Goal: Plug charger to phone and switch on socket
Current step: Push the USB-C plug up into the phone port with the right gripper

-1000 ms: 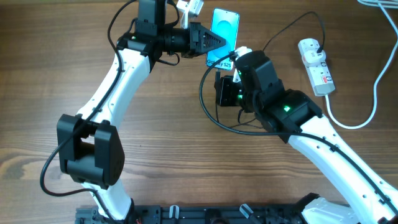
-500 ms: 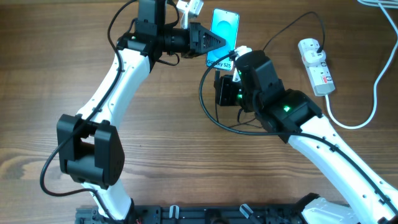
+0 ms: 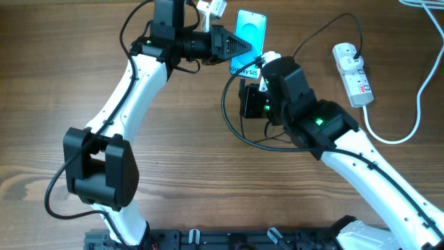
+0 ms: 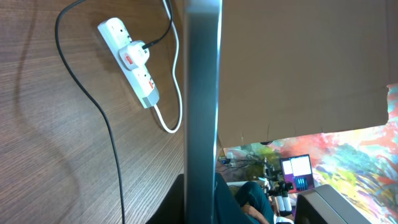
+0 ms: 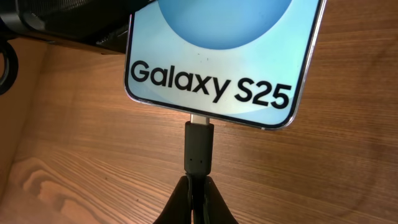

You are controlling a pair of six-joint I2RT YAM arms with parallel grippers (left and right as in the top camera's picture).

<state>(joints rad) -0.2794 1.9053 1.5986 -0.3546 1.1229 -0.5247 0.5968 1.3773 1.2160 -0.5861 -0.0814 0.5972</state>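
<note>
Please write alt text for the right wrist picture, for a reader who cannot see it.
The black charger connector, pinched from below by the shut right jaws, meets the port in the bottom edge of the phone, whose screen reads "Galaxy S25". A wooden table fills the background. How deep the tip sits in the port is unclear.

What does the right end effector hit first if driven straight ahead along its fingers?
The phone: the charger tip pinched in the right end effector sits at its bottom port, apparently touching, though seating depth is unclear.
</note>
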